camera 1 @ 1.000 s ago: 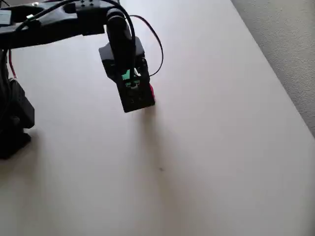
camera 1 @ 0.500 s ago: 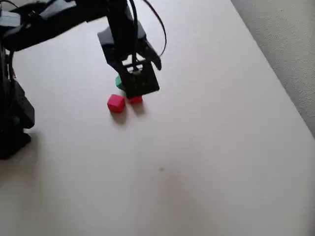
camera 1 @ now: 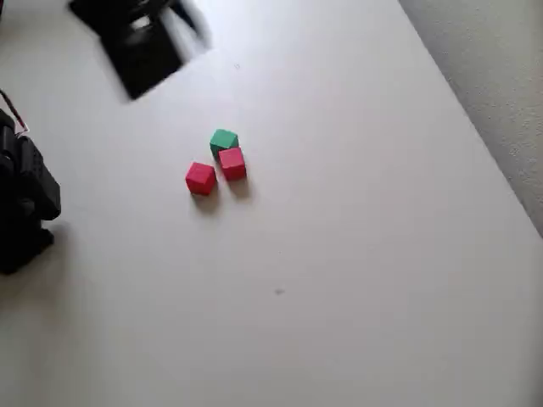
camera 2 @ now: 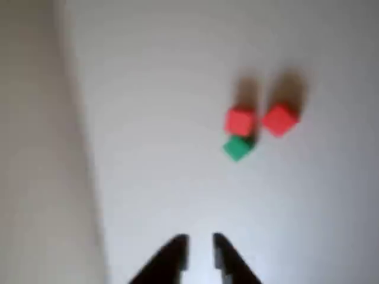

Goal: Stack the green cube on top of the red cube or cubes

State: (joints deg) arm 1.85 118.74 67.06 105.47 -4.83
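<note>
The green cube (camera 1: 223,140) sits on the table, touching the far side of one red cube (camera 1: 232,163). A second red cube (camera 1: 200,178) lies just left of that one, a little apart. In the wrist view the green cube (camera 2: 238,147) is nearest to me, with the two red cubes (camera 2: 240,120) (camera 2: 279,119) behind it. My gripper (camera 1: 174,30) is a dark blur at the top left, well away from the cubes. The wrist view shows the gripper (camera 2: 200,245) holding nothing, its two dark fingertips (camera 2: 176,251) a narrow gap apart.
The arm's black base (camera 1: 25,203) stands at the left edge. The pale table (camera 1: 339,254) ends along a diagonal edge at the right, with grey floor (camera 1: 501,76) beyond.
The gripper let go of the green cube beside the red cubes, then pulled up and away to the upper left. All three cubes now lie uncovered.
</note>
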